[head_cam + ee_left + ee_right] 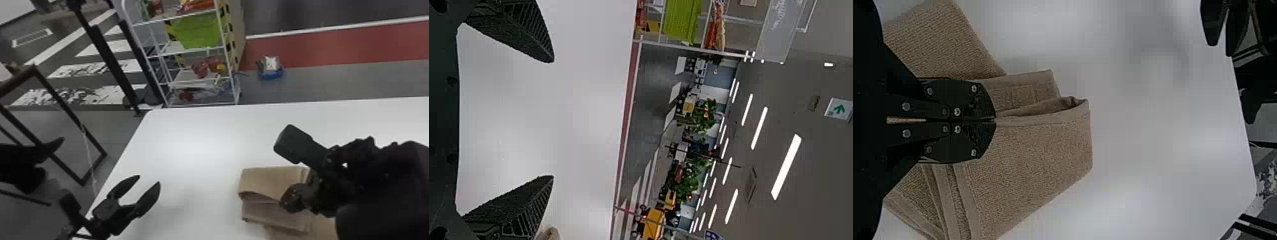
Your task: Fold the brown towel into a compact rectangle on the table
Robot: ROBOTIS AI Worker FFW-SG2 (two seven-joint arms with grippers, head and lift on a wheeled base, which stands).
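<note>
"Where's the towel (266,180) lying?"

"It's lying on the worktop (204,143), right of the left claw (149,179); the right claw (286,201) is hovering at its folds."

"And behind?"

"A rack (227,52) is standing beyond the worktop, holding a bin (198,30)."

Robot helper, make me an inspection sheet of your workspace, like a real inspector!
Surface: white table, shadowed in places.
Job's things: brown towel, folded in layers, one fold gaping, edges not lined up.
Clutter: red and yellow things on the white rack; a blue-based object on the floor.
Grippers: left gripper open; right gripper shut at the towel's fold, grip unclear.
Cables: thin pale cord near a dark frame.
Surroundings: green bin on the rack.
</note>
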